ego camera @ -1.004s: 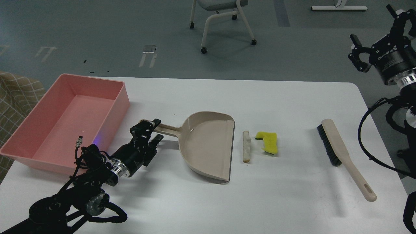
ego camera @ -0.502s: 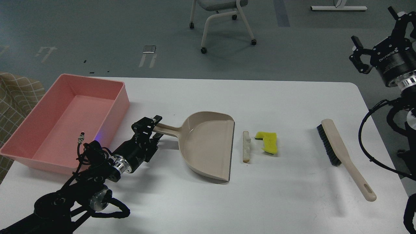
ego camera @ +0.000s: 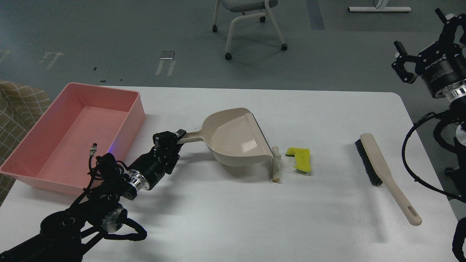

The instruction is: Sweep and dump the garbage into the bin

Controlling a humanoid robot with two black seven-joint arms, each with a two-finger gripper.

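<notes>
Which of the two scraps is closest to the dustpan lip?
The pale crust strip, touching or almost touching the dustpan lip; the yellow sponge piece lies farther right, toward the brush.

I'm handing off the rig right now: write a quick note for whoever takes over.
Left gripper: shut on the dustpan handle, pan tilted, its lip by the pale crust strip.
Right gripper: raised off the table's right edge, jaws open, holding nothing.
Yellow sponge piece lies right of the strip; brush lies untouched further right.
Pink bin sits at far left with nothing in it.
Still to do: grab brush, sweep both scraps, dump.
</notes>
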